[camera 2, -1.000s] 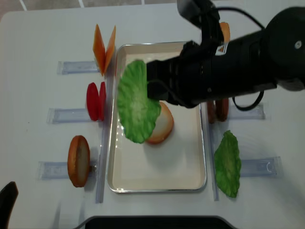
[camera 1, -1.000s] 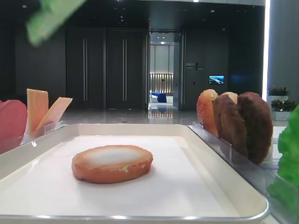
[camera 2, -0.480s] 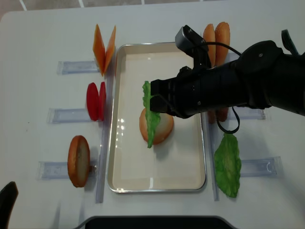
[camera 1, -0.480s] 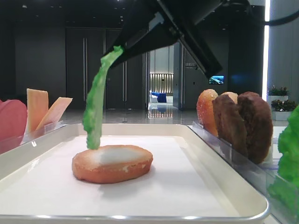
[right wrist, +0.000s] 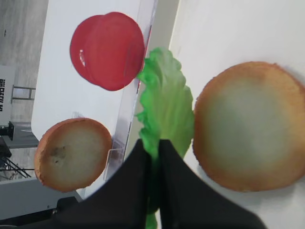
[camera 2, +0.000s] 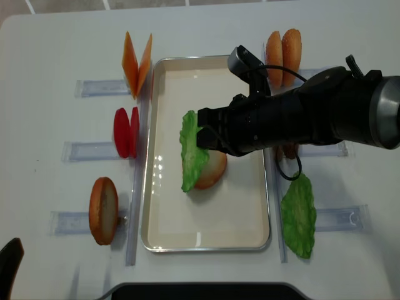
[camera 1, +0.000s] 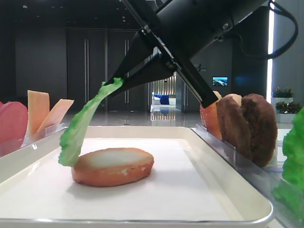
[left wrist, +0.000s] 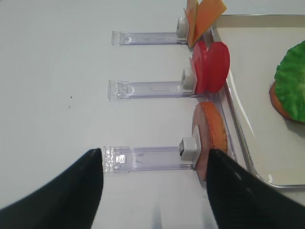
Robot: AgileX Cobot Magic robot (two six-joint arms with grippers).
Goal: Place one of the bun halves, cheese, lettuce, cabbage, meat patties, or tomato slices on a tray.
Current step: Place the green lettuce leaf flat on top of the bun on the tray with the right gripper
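Observation:
My right gripper (camera 2: 203, 134) is shut on the top edge of a green ruffled lettuce (camera 2: 192, 150) leaf above the cream tray (camera 2: 206, 245). The leaf slants down to the left, and its lower end rests against the left side of a bun half (camera 2: 215, 172) lying toasted face up in the tray's middle. In the low exterior view the lettuce (camera 1: 85, 124) hangs from the gripper (camera 1: 116, 81) to the bun half (camera 1: 113, 165). The right wrist view shows the jaws (right wrist: 155, 145) pinching the lettuce (right wrist: 167, 109) beside the bun half (right wrist: 250, 138). My left gripper (left wrist: 153, 152) stands open over bare table.
Left of the tray, clear racks hold cheese slices (camera 2: 136, 59), tomato slices (camera 2: 125, 132) and a bun half (camera 2: 103, 210). On the right are two bun halves (camera 2: 282, 49), meat patties (camera 1: 247, 126) partly under the arm, and another lettuce leaf (camera 2: 299, 215).
The right gripper has come down and back over the tray with the lettuce. The leaf went from hanging above the bun half to leaning on its left side.

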